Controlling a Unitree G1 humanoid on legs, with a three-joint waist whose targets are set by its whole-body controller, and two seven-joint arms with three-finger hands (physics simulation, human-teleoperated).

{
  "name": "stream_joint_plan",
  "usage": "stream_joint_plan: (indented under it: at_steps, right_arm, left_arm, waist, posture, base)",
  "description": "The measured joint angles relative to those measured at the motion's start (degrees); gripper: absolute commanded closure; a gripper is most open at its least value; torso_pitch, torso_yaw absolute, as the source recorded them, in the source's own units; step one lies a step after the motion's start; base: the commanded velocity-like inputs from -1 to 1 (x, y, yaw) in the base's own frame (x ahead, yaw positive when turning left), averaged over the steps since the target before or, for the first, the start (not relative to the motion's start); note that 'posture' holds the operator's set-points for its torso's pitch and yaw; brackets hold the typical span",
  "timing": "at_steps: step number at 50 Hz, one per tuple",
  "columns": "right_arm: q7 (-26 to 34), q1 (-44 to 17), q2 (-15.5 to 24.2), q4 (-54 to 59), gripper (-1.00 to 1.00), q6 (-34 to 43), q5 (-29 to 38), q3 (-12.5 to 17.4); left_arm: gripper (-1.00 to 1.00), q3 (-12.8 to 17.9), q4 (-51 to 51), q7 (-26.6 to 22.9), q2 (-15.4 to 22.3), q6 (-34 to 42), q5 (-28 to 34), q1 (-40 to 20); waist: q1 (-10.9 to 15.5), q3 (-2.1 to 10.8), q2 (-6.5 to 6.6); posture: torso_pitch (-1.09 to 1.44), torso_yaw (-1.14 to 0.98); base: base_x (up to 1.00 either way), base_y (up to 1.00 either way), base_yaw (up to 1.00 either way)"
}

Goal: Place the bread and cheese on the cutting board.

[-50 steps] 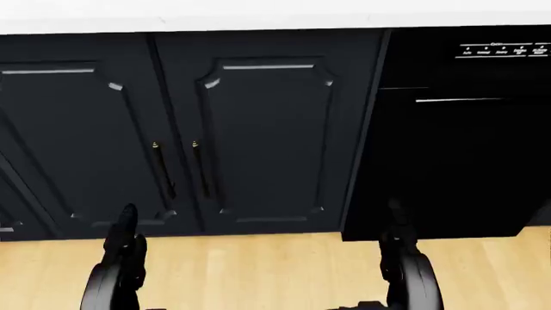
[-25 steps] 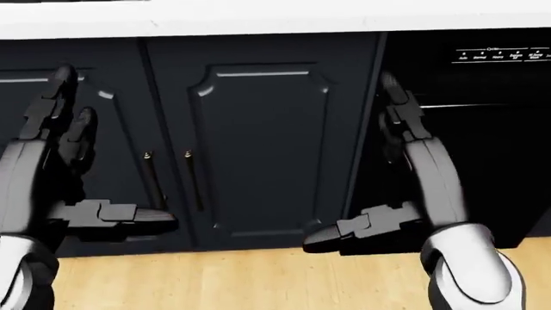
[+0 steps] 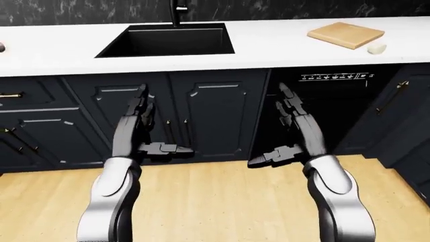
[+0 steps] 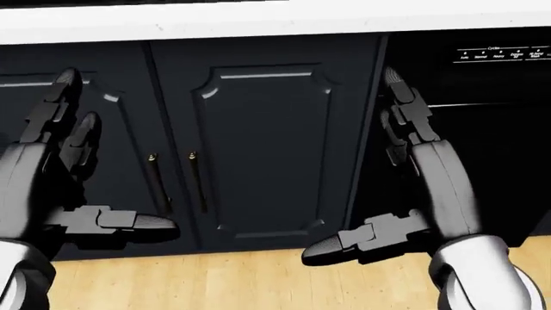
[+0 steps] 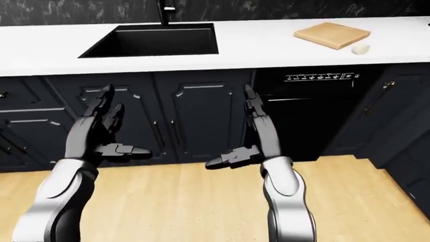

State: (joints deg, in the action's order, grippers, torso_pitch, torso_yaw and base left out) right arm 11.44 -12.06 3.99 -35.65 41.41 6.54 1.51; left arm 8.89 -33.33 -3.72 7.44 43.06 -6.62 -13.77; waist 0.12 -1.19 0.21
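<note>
Both the left hand [image 3: 137, 128] and the right hand [image 3: 292, 132] are spread and empty, while the cutting board [image 3: 346, 34] lies near the counter's [image 3: 268, 50] top right corner.

Only text: row of small white button labels on dishwasher control panel [image 4: 504, 54], top right of head view. Too small and blurred to read. Nothing else lettered.

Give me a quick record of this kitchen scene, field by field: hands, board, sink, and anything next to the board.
left hand: open, empty, raised before the cabinets
right hand: open, empty, raised before the dishwasher
cutting board: bare, on the counter, upper right
small pale item: beside the board, kind unclear
sink: upper left
bread: not seen
</note>
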Motion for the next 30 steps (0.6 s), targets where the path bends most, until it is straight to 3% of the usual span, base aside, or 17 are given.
stream_joint_plan:
  at_steps: [4,7,9,12,15,18,22,28,30]
  right_arm:
    - [0.07,0.43,0.27,-0.28,-1.0,-1.02,0.67,0.14]
    - [0.09,0.91,0.21,0.32,-1.0,-1.28,1.42,0.41]
    - [0.17,0.7,0.11,0.37,-1.0,-1.33,1.6,0.36]
    - [0.31,0.47,0.01,-0.45,-1.0,-1.77,1.6,0.32]
    - [0.37,0.25,-0.2,-0.49,-1.0,-1.96,1.6,0.21]
    - [0.87,1.2,-0.74,0.73,-1.0,-1.46,1.2,-1.19]
    - [0.97,0.96,-0.47,0.56,-1.0,-1.18,1.36,-0.65]
    - [0.87,0.47,-0.54,-0.96,-1.0,-1.88,1.66,-0.77]
    - [0.88,0.68,-0.27,-0.78,-1.0,-1.72,1.75,-0.38]
  left_arm:
    - [-1.0,-0.47,-0.05,-0.22,-0.39,-0.65,0.25,0.03]
    - [-1.0,-1.04,-0.04,-0.61,-0.55,-1.03,0.13,0.06]
    - [-1.0,-0.88,-0.05,-0.68,-0.49,-1.1,0.14,-0.04]
    - [-1.0,-0.58,-0.36,-0.61,-0.5,-1.3,0.29,-0.08]
    - [-1.0,-0.49,-0.22,-0.58,-0.34,-1.43,0.4,-0.1]
    - [-1.0,0.47,1.11,-0.29,-0.17,-1.26,0.87,0.75]
    - [-1.0,0.18,0.63,-0.24,-0.27,-1.38,1.03,0.55]
    - [-1.0,0.14,-0.11,-0.44,-0.24,-1.6,0.81,0.38]
    - [-1.0,-0.37,-0.09,-0.49,-0.72,-1.67,0.74,0.59]
  waist:
    - [-0.67,-0.09,0.63]
    - [-1.02,0.15,-1.07]
    - [-1.15,0.3,-1.19]
    - [-1.59,-0.57,1.03]
    - [-1.45,-0.05,4.8]
    - [-0.83,-0.67,3.99]
    - [-0.8,-0.84,0.77]
    - [-0.83,-0.76,-2.96]
    - [-1.67,-0.89,-2.12]
  posture:
    - [0.0,0.0]
    - [0.0,0.0]
    - [0.0,0.0]
    - [0.0,0.0]
    - [0.0,0.0]
    - [0.0,0.0]
    - [0.0,0.0]
    - [0.0,0.0]
    - [0.0,0.0]
  base:
    - [0.0,0.34,0.0]
    - [0.0,0.51,0.0]
    - [0.02,0.5,0.0]
    - [0.0,0.51,0.0]
    - [0.0,0.51,0.0]
    - [0.0,0.5,0.0]
    - [0.0,0.49,0.0]
    - [0.0,0.48,0.0]
    - [0.0,0.45,0.0]
